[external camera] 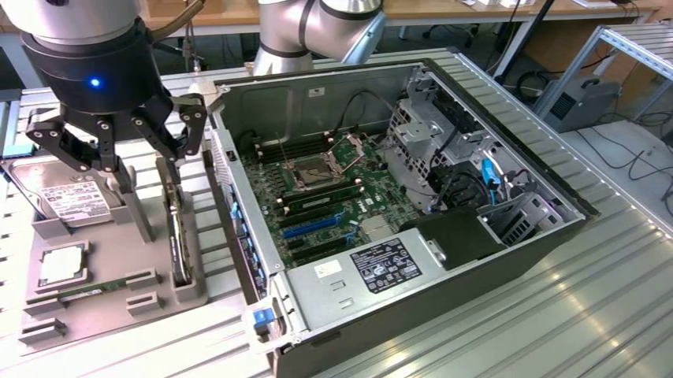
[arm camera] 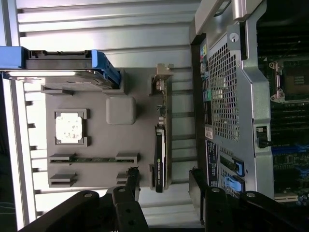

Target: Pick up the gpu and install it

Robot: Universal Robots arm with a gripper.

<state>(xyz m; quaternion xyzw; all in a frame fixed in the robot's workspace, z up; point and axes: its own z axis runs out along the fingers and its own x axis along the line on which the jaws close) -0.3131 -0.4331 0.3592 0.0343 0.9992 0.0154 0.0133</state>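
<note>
gripper: i see the gripper above the grey holder tray, on the exterior view's left, beside the open computer case.
jaws: spread wide, nothing held between them.
fingers: in the wrist view the two dark fingers sit either side of the card's line, and i see no contact with it.
gpu: the gpu stands on its edge in a slot of the tray, on the side nearest the case; in the wrist view i see it edge-on, with its silvery bracket at the end away from the fingers.
tray, other parts: a hard drive, a processor chip and a green memory stick each sit in their own place.
case: lying open side up on the ribbed metal table, with the motherboard showing.
</note>
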